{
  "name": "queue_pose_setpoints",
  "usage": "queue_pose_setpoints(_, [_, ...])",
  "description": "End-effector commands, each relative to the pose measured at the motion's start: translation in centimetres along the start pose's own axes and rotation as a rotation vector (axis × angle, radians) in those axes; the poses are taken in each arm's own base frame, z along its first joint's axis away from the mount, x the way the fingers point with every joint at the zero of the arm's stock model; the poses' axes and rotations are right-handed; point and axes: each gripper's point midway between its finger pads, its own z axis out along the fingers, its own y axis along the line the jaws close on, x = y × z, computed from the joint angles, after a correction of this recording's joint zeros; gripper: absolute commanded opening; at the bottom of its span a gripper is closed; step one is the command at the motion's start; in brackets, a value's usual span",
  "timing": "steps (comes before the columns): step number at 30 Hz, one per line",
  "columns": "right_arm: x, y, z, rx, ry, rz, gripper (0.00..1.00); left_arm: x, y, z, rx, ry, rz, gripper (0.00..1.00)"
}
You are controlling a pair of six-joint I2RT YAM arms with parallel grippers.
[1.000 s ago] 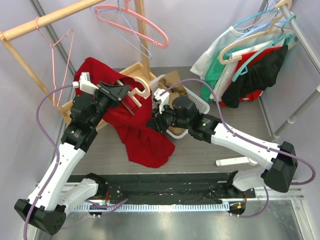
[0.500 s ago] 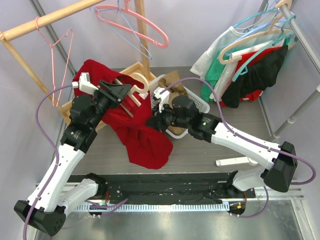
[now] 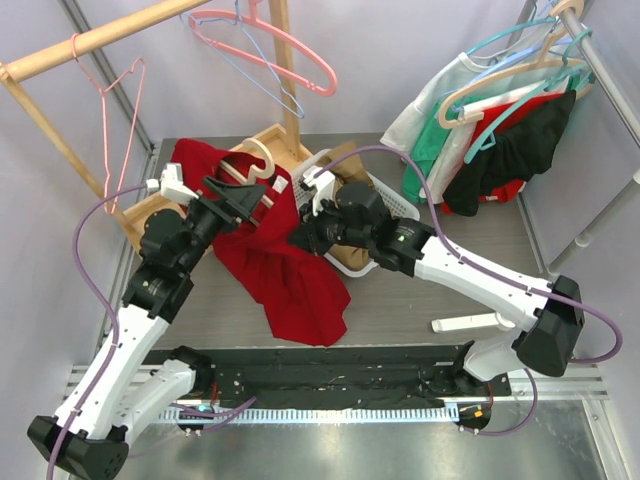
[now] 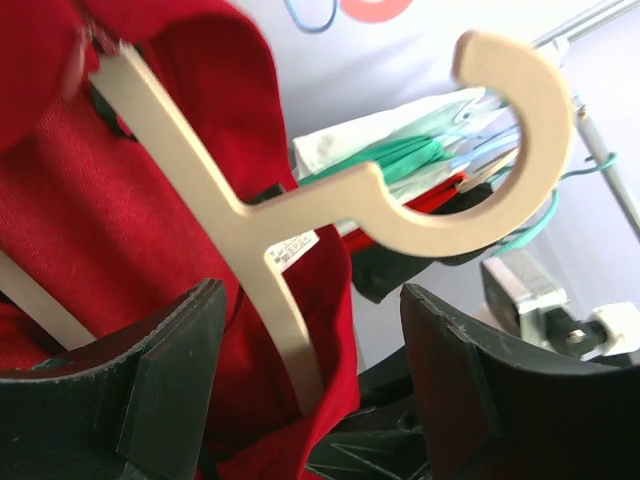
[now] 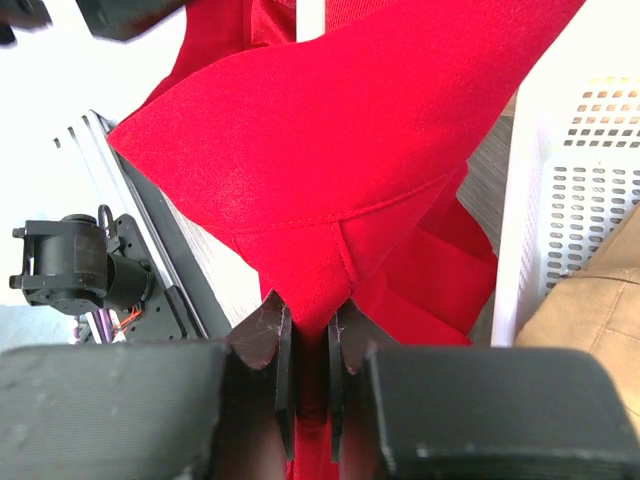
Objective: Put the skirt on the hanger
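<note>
The red skirt (image 3: 285, 285) hangs in folds from the pale wooden hanger (image 3: 252, 160) down to the table. In the left wrist view both arms of the hanger (image 4: 400, 200) run into the skirt (image 4: 150, 200); its hook is free. My left gripper (image 3: 243, 196) is open just below the hanger. Its fingers (image 4: 170, 380) stand wide on either side of the lower hanger arm without touching it. My right gripper (image 3: 300, 235) is shut on a gathered seam of the skirt (image 5: 330, 140), pinched between its jaws (image 5: 310, 340).
A white basket (image 3: 395, 210) with brown cloth stands behind the right gripper. A wooden rack (image 3: 60, 55) with pink wire hangers (image 3: 270, 45) rises at the back left. Hung clothes (image 3: 500, 130) fill the back right. A white object (image 3: 470, 323) lies on the table.
My left gripper has opened and let go of the hanger, which now sits higher and further left. The right gripper stays shut on the skirt and has barely moved.
</note>
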Motion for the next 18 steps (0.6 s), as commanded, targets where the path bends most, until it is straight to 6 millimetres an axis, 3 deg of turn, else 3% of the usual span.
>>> queue_pose_setpoints(1, [-7.5, 2.9, -1.1, -0.103, -0.221, -0.042, 0.01, 1.0, 0.4, 0.2, 0.031, 0.022, 0.027, 0.73])
queue_pose_setpoints(7, [-7.4, 3.4, -0.7, -0.134, -0.217, -0.056, 0.01, 1.5, 2.0, 1.3, -0.025, 0.032, 0.037, 0.67])
queue_pose_setpoints(13, [-8.0, 2.9, -0.2, -0.102, -0.217, -0.053, 0.01, 0.9, 1.0, 1.8, 0.005, 0.021, 0.046, 0.49])
queue_pose_setpoints(18, [-8.7, 2.3, 0.4, -0.064, -0.217, -0.062, 0.01, 1.1, 0.6, 2.1, 0.014, 0.027, 0.049, 0.53])
